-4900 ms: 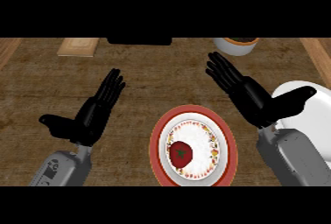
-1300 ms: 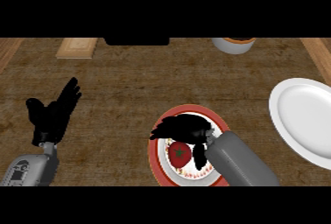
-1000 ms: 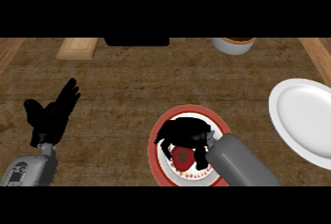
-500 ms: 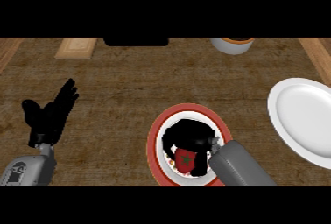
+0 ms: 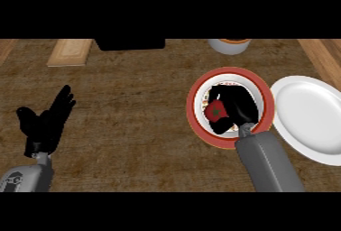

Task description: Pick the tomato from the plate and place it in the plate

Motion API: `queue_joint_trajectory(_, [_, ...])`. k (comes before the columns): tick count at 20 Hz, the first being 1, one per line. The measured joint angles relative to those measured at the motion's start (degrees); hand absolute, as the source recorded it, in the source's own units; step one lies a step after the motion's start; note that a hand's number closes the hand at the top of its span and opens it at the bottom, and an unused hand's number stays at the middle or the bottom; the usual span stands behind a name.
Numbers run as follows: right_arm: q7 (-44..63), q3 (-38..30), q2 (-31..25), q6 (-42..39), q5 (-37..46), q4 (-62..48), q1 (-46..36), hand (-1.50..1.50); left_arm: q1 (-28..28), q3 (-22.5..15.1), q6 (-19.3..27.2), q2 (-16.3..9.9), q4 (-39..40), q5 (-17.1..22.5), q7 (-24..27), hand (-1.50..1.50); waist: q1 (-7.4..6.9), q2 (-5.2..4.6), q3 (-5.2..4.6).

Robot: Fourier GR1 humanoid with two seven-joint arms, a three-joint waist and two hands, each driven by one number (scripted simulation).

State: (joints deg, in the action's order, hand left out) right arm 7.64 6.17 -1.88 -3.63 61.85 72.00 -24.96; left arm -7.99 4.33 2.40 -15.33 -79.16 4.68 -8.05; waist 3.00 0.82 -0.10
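Note:
A red tomato [image 5: 214,111] lies in the red-rimmed plate [image 5: 197,118] right of the counter's middle. My right hand [image 5: 238,103] is down inside that plate, its fingers curled round the tomato's right side; only the tomato's left face shows. A plain white plate [image 5: 311,118] lies at the right edge, its rim touching or just overlapping the red-rimmed plate. At the left of the view my left hand [image 5: 45,122] rests open, fingers up, holding nothing.
A pale wooden board [image 5: 69,52] lies at the far left. A black block [image 5: 131,43] stands at the far middle, with a grey cup [image 5: 229,45] to its right. A wooden strip [image 5: 322,55] runs along the right side.
My right hand closed down round the tomato. The red-rimmed plate has slid away from me and to the right with the hand, up against the white plate. The left hand has stayed put.

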Motion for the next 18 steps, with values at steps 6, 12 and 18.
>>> queue_joint_trajectory(6, [17.97, -4.02, 0.91, 12.99, 12.15, 7.58, -2.58, 1.50, 0.21, -1.11, -0.01, 0.91, -0.60, -0.46, 0.01, 0.00, -1.01, -0.10, -0.02])
queue_joint_trajectory(12, [29.60, -6.86, 1.21, 15.92, 17.46, 16.52, -0.49, 1.50, 0.02, -1.77, 0.05, 1.68, -1.79, -0.80, -0.76, 0.00, -2.08, -0.44, 0.05])
queue_joint_trajectory(18, [30.23, -13.01, -1.60, 18.51, 13.24, 20.64, 3.29, 1.50, -2.25, -0.49, -0.97, 1.04, -0.04, -0.60, -1.05, 0.00, -2.56, -0.71, 0.09])
